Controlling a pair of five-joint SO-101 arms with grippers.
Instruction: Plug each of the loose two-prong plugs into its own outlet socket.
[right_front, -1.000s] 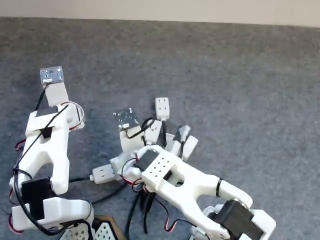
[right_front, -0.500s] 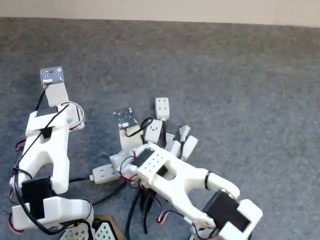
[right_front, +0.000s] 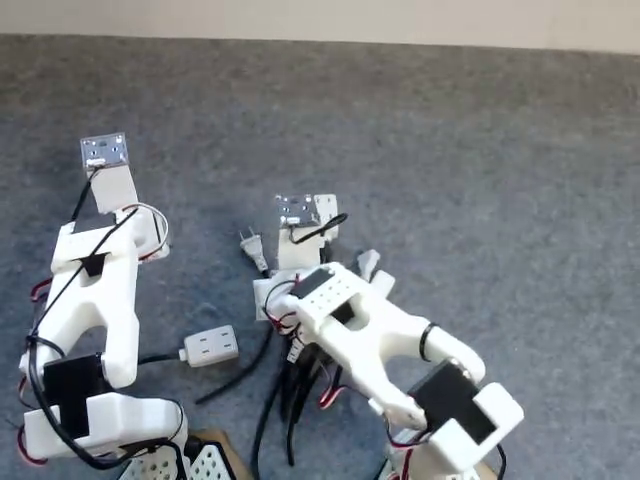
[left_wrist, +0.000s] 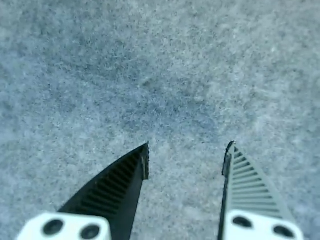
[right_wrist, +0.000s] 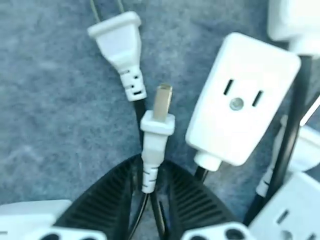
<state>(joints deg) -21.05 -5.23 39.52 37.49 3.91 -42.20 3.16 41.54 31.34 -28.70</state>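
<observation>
My right gripper (right_wrist: 150, 170) is shut on a white two-prong plug (right_wrist: 154, 135), whose prongs point away from the fingers. Just beyond it a second white plug (right_wrist: 117, 42) lies loose on the carpet; it also shows in the high view (right_front: 253, 247). A white outlet socket (right_wrist: 245, 102) lies beside the held plug, its slots facing up. In the high view the right arm's gripper (right_front: 297, 225) sits mid-table next to that socket (right_front: 325, 208). My left gripper (left_wrist: 187, 160) stands open over bare carpet, at the far left (right_front: 105, 160).
Another white outlet socket (right_front: 210, 346) on a black cord lies between the two arms. More white plugs (right_front: 368, 266) and sockets (right_wrist: 292, 210) with black cords (right_front: 275, 400) bunch under the right arm. Grey carpet stretches to the right and far side.
The right arm has swung right and farther from the camera, uncovering the loose plug. The left arm has not moved.
</observation>
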